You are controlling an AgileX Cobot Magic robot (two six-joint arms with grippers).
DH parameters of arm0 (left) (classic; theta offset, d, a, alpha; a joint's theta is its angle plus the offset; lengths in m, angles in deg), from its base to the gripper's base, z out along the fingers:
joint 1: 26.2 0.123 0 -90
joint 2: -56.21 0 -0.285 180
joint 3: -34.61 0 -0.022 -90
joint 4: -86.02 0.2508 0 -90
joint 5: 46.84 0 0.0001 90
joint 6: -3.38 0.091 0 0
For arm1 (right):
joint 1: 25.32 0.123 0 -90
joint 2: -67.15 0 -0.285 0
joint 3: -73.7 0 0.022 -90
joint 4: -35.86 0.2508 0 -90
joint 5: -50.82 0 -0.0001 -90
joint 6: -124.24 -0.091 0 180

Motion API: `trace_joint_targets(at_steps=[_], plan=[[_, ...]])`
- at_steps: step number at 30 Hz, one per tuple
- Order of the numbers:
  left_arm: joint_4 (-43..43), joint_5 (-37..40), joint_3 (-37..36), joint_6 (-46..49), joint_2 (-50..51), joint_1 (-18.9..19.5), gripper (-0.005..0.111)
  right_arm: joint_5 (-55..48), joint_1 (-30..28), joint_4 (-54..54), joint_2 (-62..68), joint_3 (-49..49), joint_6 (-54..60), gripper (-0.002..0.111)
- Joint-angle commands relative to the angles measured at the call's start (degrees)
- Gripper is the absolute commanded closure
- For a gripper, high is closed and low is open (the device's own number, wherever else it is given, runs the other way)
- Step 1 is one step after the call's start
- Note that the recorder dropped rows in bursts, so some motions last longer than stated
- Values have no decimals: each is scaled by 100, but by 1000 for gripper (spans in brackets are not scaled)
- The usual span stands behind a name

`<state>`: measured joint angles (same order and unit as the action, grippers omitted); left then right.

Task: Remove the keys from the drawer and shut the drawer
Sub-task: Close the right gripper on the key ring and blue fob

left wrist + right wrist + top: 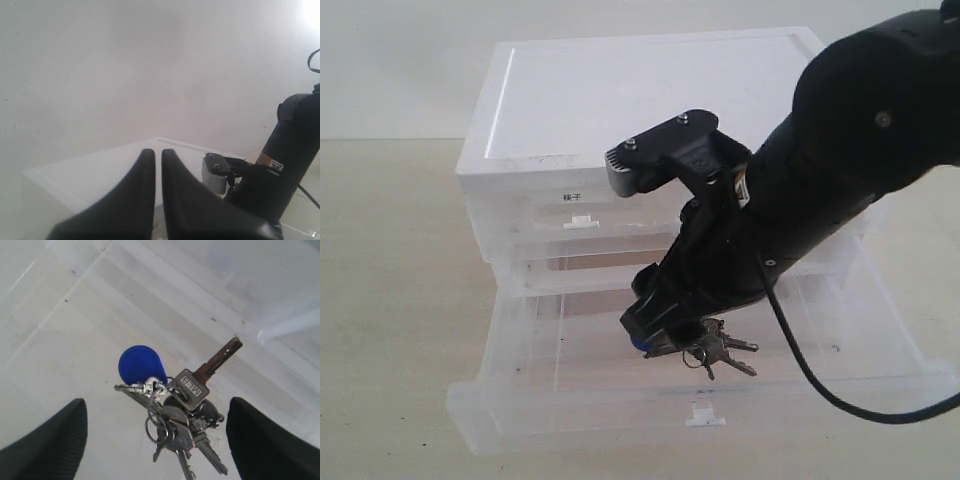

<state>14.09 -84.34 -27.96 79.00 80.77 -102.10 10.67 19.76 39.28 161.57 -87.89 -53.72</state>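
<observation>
Saw a white-topped storage unit (650, 90) at twelve o'clock in the exterior view, standing on a beige table (390, 330). Noted a raised rim around its flat top. Found a translucent top-tier drawer (525, 215) toward the unit's nine o'clock side, pushed in, with a small printed label (570, 197) just above a white tab handle (580, 222). Made out a plain pale wall (400, 60) behind, from ten to twelve o'clock. Caught a corner of the same top against that wall in the left wrist view.

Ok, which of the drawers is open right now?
The wide clear drawer, pulled far out at the front with the keys inside. The small labelled drawer above it is pushed in.
</observation>
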Motion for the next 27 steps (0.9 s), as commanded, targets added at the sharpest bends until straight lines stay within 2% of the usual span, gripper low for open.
trace_joint_targets(at_steps=[1, 8, 15, 20, 27], plan=[[-17, 23, -21, 21, -40, -1, 102, -40, -40, -79, 134, 11, -204, 40], [-27, 23, -21, 21, -40, -1, 102, -79, 346, -342, 194, 11, -408, 40], [-45, 23, -32, 21, -40, -1, 102, 202, 346, -633, 607, 11, -650, 40], [-45, 23, -32, 21, -40, -1, 102, 45, 346, -1504, 631, 11, -1221, 40], [-62, 23, -31, 21, -40, -1, 102, 11, 346, -1564, 1134, 11, -1165, 40]])
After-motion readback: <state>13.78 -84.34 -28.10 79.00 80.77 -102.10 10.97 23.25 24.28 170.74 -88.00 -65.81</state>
